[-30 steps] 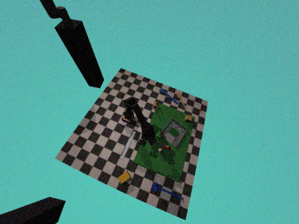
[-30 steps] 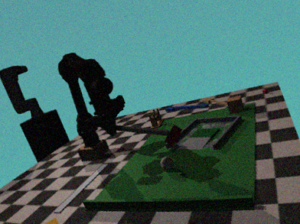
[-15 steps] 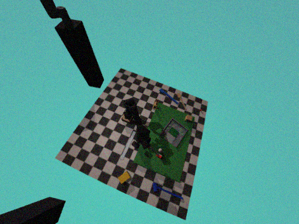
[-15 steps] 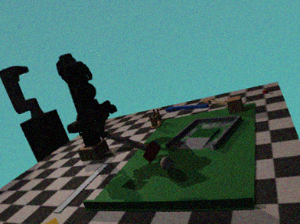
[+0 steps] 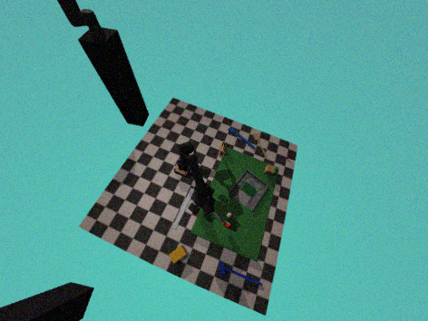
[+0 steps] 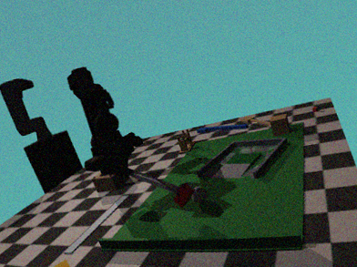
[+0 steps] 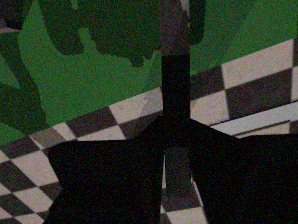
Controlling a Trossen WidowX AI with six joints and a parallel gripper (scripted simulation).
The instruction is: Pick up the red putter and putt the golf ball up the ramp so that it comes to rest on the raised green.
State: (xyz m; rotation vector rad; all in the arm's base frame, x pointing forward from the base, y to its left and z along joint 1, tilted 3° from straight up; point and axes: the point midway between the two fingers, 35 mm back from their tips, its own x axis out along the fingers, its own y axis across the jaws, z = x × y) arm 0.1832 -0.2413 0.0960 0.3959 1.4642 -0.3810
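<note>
Putter grasped; head at ball, stroke pending.

The red putter (image 6: 183,193) head sits low on the green mat, just beside the golf ball (image 5: 229,215), toward the bench's near edge. The end effector (image 7: 176,150) is clenched on its shaft. Ball not yet on the raised green (image 6: 245,158).

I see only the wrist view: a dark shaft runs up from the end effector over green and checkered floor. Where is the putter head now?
Observer: The red putter head is low on the green mat, seen from the exterior view.
Operator: And the golf ball?
Observer: In the top view the white ball lies on the mat just beside the red head; I cannot tell if they touch.
Operator: Where is the raised green?
Observer: It sits inside a grey frame further along the mat, beyond the ball.
Operator: Is the end effector holding firmly?
Observer: The end effector is shut on the putter shaft.
</note>
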